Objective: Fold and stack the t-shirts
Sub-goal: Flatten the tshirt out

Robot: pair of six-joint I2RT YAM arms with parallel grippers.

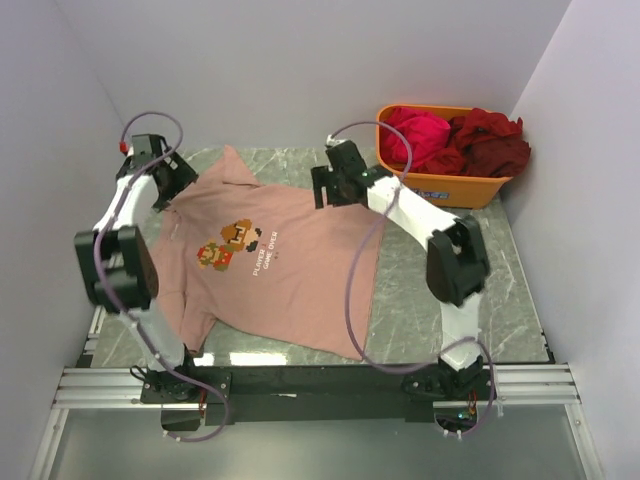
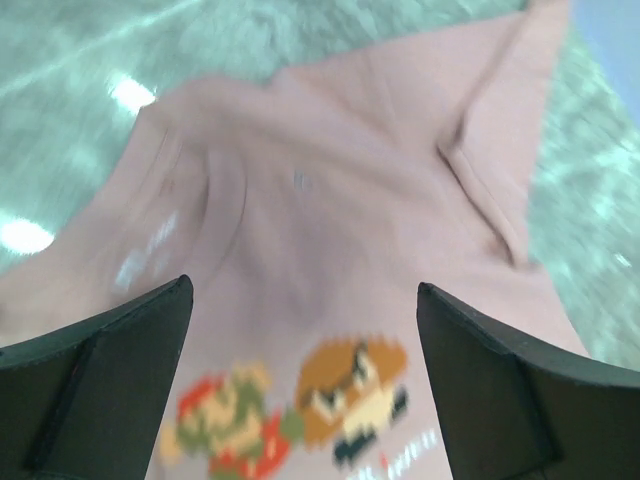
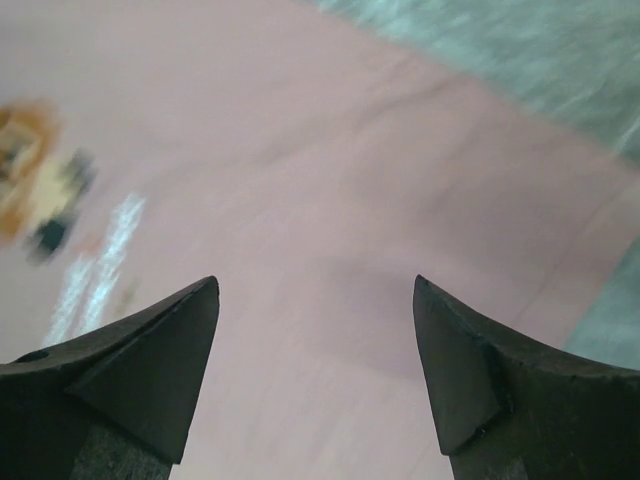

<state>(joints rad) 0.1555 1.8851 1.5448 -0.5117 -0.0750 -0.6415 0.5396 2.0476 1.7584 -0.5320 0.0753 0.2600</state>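
1. The task is at its start. The salmon-pink t-shirt [image 1: 290, 270] lies spread on the table [image 1: 370, 284], print side up, with no fold in the body. Its far sleeve [image 1: 235, 160] and near sleeve [image 1: 195, 320] both lie out to the sides.
2. Nothing is stacked yet. A magenta t-shirt [image 1: 420, 135] and a dark red t-shirt [image 1: 490, 140] sit bunched in the orange tub [image 1: 450, 187] at the far right corner, well apart from the pink one. They have not been laid out.
3. What is left, by this reading, is every fold of the pink shirt. After that, both shirts in the tub must be laid out, folded and stacked.
4. The pink shirt's long axis runs left to right across the table, tilted a little. The collar [image 2: 205, 200] points to the robot's left and the hem [image 1: 372, 285] to its right, so the pixel-art figure [image 1: 232, 245] lies sideways to the arms.
5. The left gripper [image 2: 305, 300] is over the collar end, just above the chest print. Its jaws stand wide apart and hold nothing.
6. The right gripper [image 3: 315, 290] is over the far hem side of the same shirt. Its jaws are also spread, with only flat cloth between them.
7. The frames do not show whether either set of fingertips touches the cloth.
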